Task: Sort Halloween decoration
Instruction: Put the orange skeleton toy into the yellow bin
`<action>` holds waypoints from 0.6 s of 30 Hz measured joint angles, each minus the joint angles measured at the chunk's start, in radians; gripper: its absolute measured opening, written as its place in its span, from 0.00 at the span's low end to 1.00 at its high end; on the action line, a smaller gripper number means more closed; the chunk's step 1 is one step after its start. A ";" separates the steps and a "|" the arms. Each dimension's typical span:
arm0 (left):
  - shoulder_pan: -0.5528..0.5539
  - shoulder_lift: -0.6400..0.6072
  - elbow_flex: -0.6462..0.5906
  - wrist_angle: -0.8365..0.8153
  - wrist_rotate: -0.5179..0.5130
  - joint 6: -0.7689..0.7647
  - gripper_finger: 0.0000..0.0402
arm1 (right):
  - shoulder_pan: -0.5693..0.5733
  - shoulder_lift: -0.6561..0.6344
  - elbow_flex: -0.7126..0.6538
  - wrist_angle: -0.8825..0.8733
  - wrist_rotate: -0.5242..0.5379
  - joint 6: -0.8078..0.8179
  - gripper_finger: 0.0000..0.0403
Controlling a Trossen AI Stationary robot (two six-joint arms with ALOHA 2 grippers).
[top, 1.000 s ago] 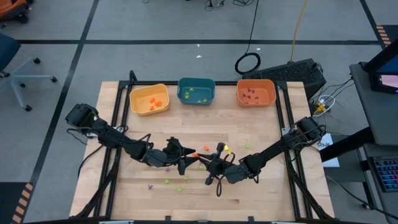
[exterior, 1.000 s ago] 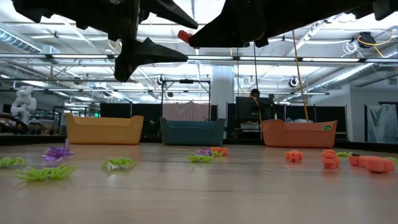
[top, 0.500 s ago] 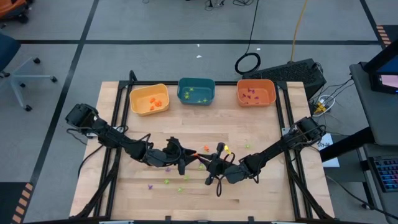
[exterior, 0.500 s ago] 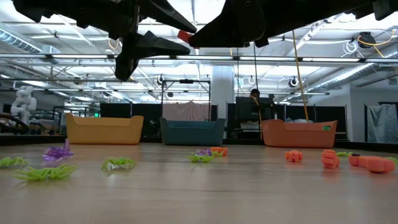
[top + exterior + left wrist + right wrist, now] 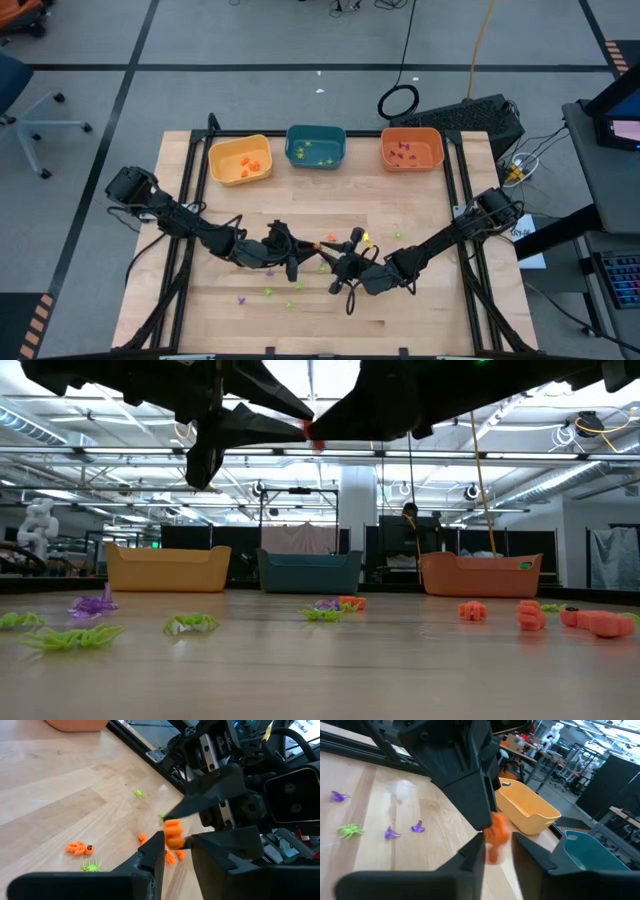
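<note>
A handover in the air above the worktop middle: the left gripper [image 5: 172, 851] and right gripper [image 5: 495, 851], both half-closed, meet on one orange trinket [image 5: 173, 834]. Which one really holds it, I cannot tell. Next, probably the yellow bin [image 5: 240, 160].

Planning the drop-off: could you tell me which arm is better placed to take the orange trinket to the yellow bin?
Probably left. The left gripper and right gripper meet at the orange trinket mid-table, but the yellow bin, holding orange pieces, stands on the left arm's side.
</note>
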 joint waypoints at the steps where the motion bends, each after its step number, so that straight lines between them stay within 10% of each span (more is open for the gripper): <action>1: 0.000 0.000 0.000 0.000 0.000 0.005 0.23 | 0.000 0.000 0.000 -0.002 0.002 0.000 0.23; 8: 0.000 0.000 0.000 0.003 0.006 0.030 0.13 | 0.001 0.000 0.000 -0.017 -0.008 0.010 0.43; 18: -0.001 -0.001 0.000 -0.208 0.061 0.114 0.02 | 0.046 0.000 0.000 -0.205 -0.016 0.213 0.42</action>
